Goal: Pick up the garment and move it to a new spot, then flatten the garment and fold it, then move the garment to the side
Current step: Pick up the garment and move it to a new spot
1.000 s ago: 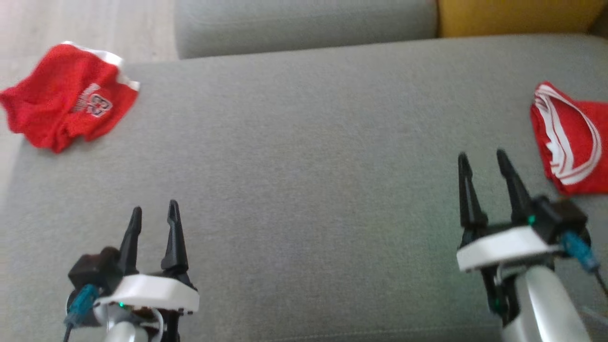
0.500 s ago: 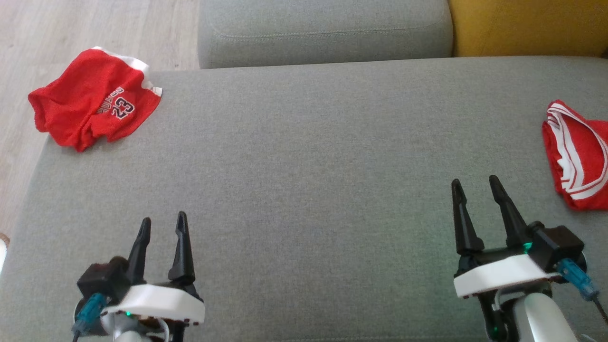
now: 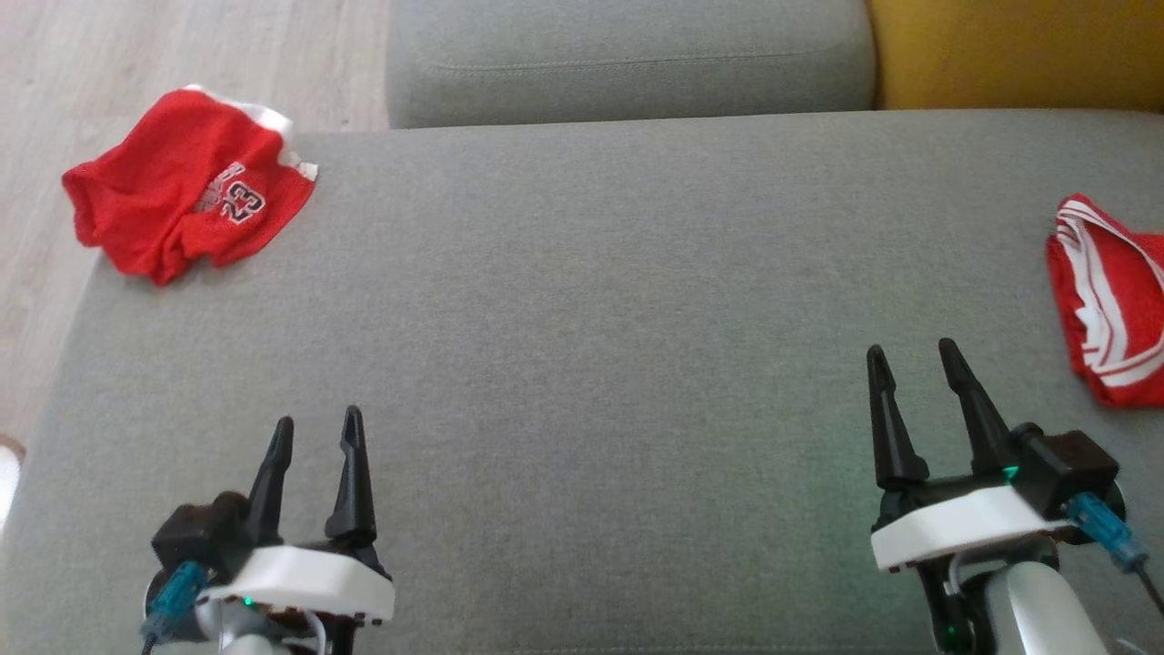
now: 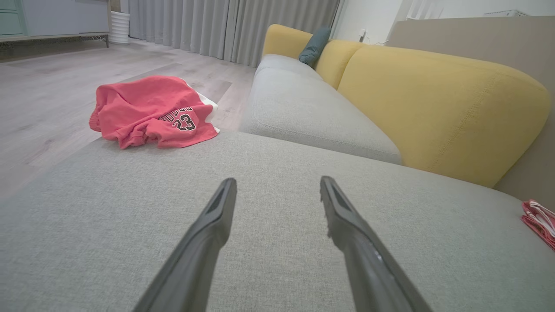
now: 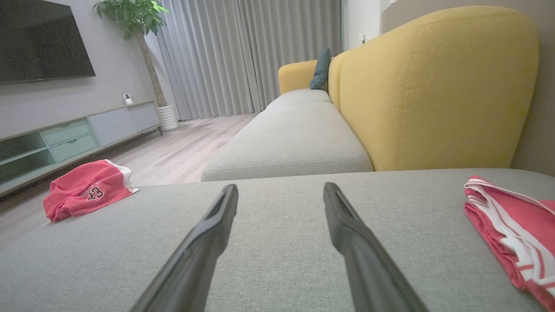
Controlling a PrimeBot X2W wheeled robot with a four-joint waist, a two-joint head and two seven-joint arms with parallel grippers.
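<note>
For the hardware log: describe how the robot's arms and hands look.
The left hand and right hand match: two long, tapering black fingers on a white base plate, a black block at the outer side with a teal cable plug, and a small green light. The right forearm is rounded, pale silver-grey.

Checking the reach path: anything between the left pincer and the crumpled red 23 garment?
Nothing: just bare grey sofa cushion between the left pincer and the crumpled red 23 garment at its far left corner, in head and left wrist views.
</note>
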